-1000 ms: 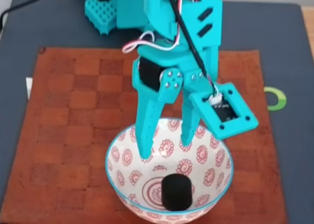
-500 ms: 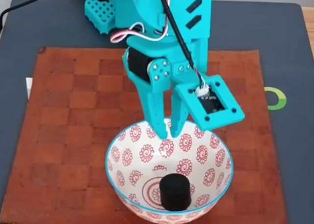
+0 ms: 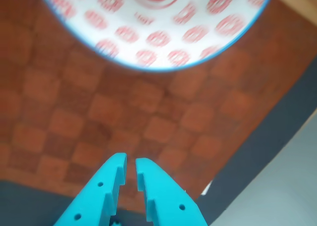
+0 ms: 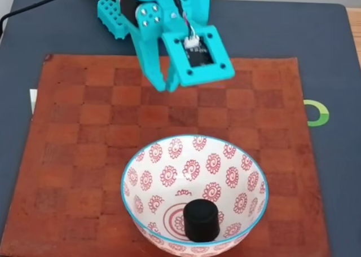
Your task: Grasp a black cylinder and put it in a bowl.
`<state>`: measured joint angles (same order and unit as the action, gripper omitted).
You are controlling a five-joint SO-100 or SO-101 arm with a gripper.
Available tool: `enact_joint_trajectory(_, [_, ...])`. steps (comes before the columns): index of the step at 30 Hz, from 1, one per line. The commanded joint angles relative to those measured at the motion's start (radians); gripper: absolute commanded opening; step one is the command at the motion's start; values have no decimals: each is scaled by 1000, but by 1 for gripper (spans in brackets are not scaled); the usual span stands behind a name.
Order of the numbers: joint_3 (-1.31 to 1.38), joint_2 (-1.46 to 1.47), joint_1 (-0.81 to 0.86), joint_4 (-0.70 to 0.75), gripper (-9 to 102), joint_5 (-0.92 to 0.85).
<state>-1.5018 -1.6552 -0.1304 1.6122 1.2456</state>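
Note:
The black cylinder [image 4: 201, 221] stands upright on the bottom of the bowl [image 4: 237, 178], a large white bowl with red medallions and a turquoise rim, near the front of the fixed view. My turquoise gripper [image 4: 164, 87] hangs well behind the bowl, over the far part of the checkered mat, clear of both. Its fingers are nearly together with nothing between them. In the wrist view the gripper [image 3: 130, 167] shows a thin slit between its tips, and the bowl [image 3: 163, 42] lies blurred at the top; the cylinder is hidden there.
A reddish-brown checkered mat [image 4: 73, 155] covers a dark grey pad [image 4: 333, 54]. The arm's turquoise base [image 4: 115, 14] stands at the back. A green ring mark [image 4: 319, 113] sits at the mat's right side.
My gripper has risen out of the bowl and drawn back toward the arm's base, and its fingers have closed from wide apart to nearly together. The cylinder stays in the bowl.

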Motion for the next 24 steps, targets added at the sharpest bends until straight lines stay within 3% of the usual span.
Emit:
enact_joint_trajectory(1, [-123, -161, 31, -9, 0, 12])
enact_joint_trajectory(24, [-1039, -1054, 38, -253, 0, 181])
